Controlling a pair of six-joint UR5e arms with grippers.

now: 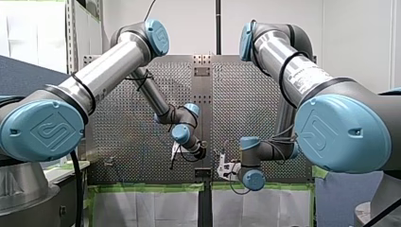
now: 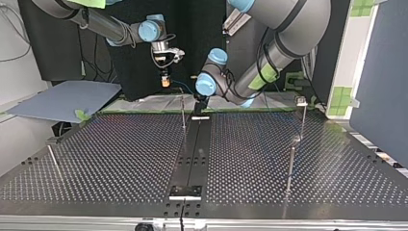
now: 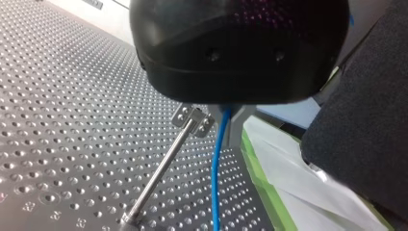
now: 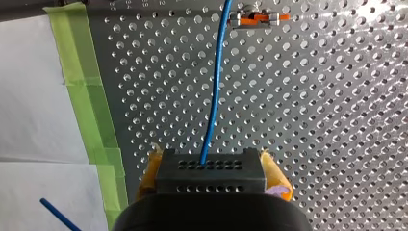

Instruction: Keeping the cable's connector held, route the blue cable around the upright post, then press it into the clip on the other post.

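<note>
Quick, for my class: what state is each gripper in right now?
My left gripper: shut on the blue cable, which runs on ahead of it.
My right gripper: shut on the connector at the cable's end.

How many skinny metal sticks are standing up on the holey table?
4 thin metal posts in the top view: one in the middle, two at the right, far and near, one at the left. More may be hidden.

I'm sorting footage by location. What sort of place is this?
Probably a robotics lab test cell: my left arm and my right arm reach over a perforated table with upright posts, green tape along its edge; my right gripper holds the connector of a blue cable.
</note>
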